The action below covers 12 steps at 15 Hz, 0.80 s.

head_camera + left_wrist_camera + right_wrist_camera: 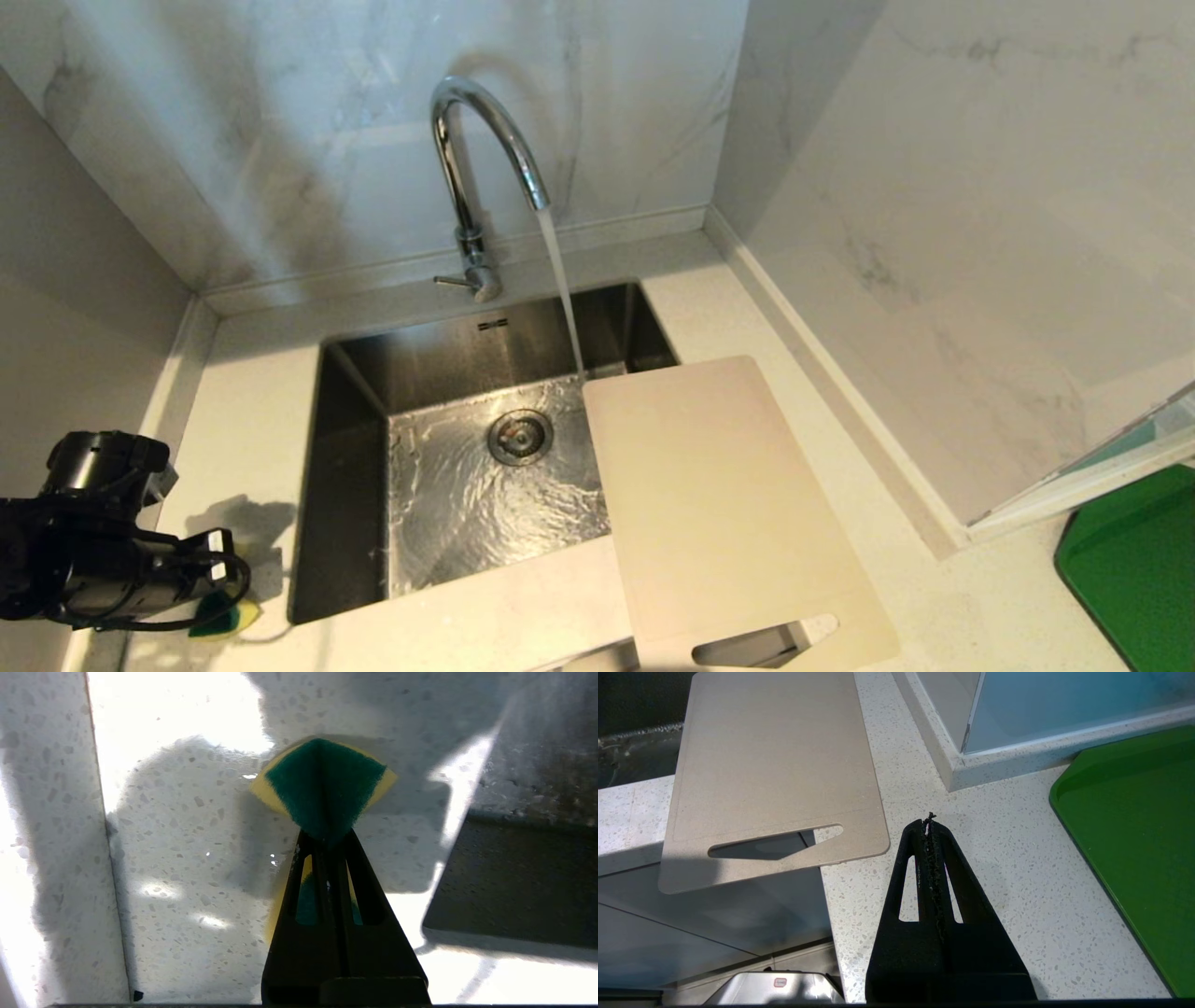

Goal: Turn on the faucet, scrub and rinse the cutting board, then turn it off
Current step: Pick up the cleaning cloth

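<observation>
While water runs from the faucet [476, 168] into the sink [355, 373], my left gripper [327, 835] is clamped tight on a sponge [322, 784], yellow foam with a green scouring face, which bulges out past the black fingertips and folds along the pinch. I hold it over the speckled white tabletop [252, 411] to the left of the sink, close to the side wall. The faucet is shiny chrome, an arched gooseneck with a thin lever sticking out at its base, and it stands behind the sink at the marble-patterned backsplash. The sink is a square basin of brushed steel with a round drain [520, 436], its floor rippled with water. The cutting board [719, 504] is a flat, off-white plastic rectangle with rounded corners; it lies over the sink's right edge, reaching across the tabletop, and its slot-handle end juts past the tabletop's front edge. My right gripper [930, 823] is closed on nothing, its black fingers pressed together above the tabletop, to the right of the sink and just beside the board's handle end. A green tray [1134, 826] with a raised rim lies further right. I can read no writing.
</observation>
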Tool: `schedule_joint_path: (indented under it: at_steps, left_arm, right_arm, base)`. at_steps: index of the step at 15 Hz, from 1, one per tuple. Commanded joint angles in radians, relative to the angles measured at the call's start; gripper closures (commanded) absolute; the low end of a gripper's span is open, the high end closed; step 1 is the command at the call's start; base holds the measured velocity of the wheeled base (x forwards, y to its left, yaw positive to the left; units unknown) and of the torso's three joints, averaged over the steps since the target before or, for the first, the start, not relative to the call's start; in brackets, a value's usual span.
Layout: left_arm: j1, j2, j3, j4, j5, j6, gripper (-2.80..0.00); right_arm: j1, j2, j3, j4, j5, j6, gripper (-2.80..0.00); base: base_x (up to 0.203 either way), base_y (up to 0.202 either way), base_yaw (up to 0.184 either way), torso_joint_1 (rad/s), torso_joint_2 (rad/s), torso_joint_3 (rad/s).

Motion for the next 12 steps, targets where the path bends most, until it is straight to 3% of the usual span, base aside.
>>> schedule_joint_path:
  at_steps: [1, 7, 12]
  left_arm:
    - [0.001, -0.047, 0.000, -0.002, 0.002, 0.000, 0.00]
    - [-0.006, -0.167, 0.000, 0.002, 0.003, 0.016, 0.00]
    - [-0.011, -0.303, 0.007, 0.009, 0.009, 0.117, 0.00]
  right_arm:
    - [0.000, 0.000, 0.001, 0.000, 0.000, 0.000, 0.00]
    - [0.000, 0.000, 0.002, 0.000, 0.000, 0.000, 0.00]
    - [0.000, 0.000, 0.002, 0.000, 0.000, 0.000, 0.00]
  base:
    - [0.000, 0.000, 0.000, 0.000, 0.00, 0.000]
    - [0.000, 0.000, 0.000, 0.000, 0.00, 0.000]
    - [0.000, 0.000, 0.000, 0.000, 0.00, 0.000]
